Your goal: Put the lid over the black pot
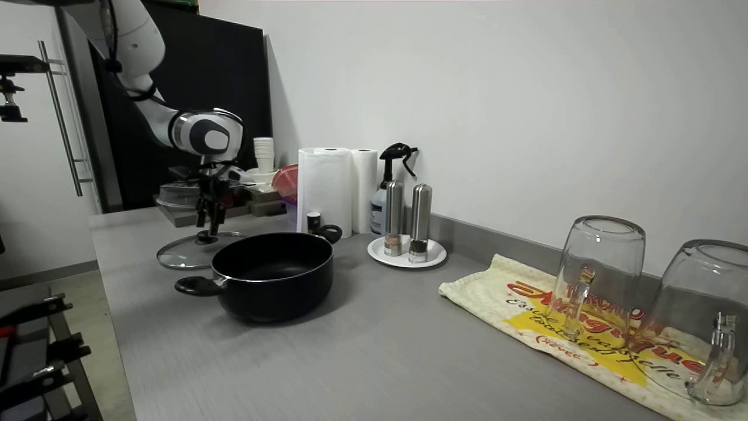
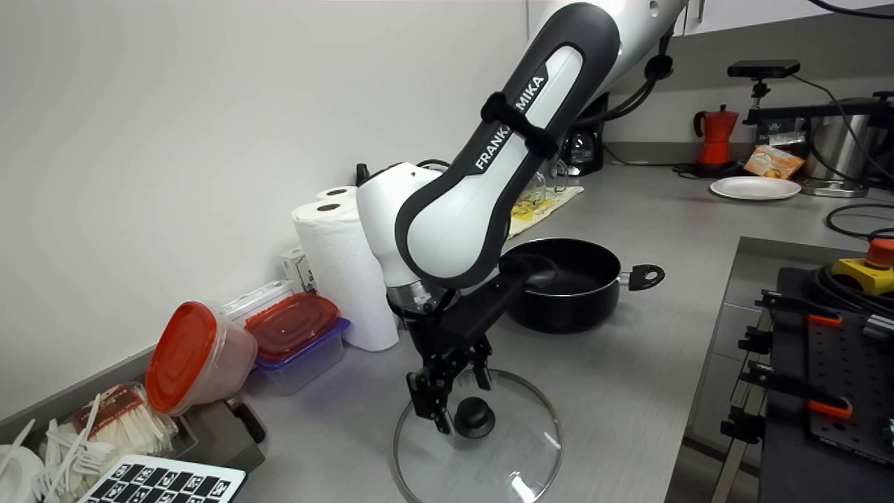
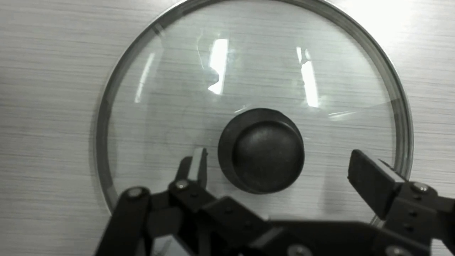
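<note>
The glass lid (image 1: 184,255) lies flat on the grey counter, knob up; it also shows in an exterior view (image 2: 506,461) and fills the wrist view (image 3: 170,106). Its dark knob (image 3: 268,156) is in the middle. The black pot (image 1: 277,301) stands uncovered beside the lid and shows in an exterior view (image 2: 566,314), partly behind the arm. The pot is out of the wrist view. My gripper (image 3: 279,151) is open and points down over the lid, the knob lying between its fingers, nearer the left one. It shows in both exterior views (image 1: 207,228) (image 2: 464,406).
Paper towel rolls (image 1: 324,190), a spray bottle (image 1: 380,204) and a white plate (image 1: 435,257) with two mills stand along the wall. Plastic containers (image 2: 300,356) are near the lid. Glass jugs (image 1: 605,263) stand on a cloth (image 1: 497,286).
</note>
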Tool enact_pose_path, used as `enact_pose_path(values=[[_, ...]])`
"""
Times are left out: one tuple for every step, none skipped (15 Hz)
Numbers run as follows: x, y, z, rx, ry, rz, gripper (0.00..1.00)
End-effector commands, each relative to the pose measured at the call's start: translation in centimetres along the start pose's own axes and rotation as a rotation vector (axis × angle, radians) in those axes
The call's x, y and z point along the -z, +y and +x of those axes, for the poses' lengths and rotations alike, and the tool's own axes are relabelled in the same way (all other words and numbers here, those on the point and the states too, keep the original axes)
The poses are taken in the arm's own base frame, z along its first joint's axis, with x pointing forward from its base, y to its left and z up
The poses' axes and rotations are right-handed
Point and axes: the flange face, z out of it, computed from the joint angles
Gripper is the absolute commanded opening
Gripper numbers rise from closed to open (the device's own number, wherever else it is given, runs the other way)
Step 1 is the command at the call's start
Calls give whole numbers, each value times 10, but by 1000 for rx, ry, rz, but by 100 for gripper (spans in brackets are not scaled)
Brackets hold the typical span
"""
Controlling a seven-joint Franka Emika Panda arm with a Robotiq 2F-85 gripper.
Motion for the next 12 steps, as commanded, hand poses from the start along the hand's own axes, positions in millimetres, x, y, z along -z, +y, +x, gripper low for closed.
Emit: enact_pose_path(values=[[-2, -2, 8, -15, -30, 17, 100], [-3, -2, 9, -13, -29, 15, 75], [-3, -1, 10, -15, -29, 16, 73], [-3, -2, 11, -14, -30, 17, 67], [-3, -2, 11, -13, -31, 18, 60], [-2, -2, 12, -12, -32, 18, 51], [-2, -2, 12, -12, -33, 18, 44], [-2, -2, 13, -12, -35, 16, 35], [-1, -2, 13, -12, -36, 15, 28], [0, -3, 13, -13, -36, 15, 25], [1, -3, 13, -13, -35, 15, 25], [2, -3, 13, -13, -35, 16, 25]])
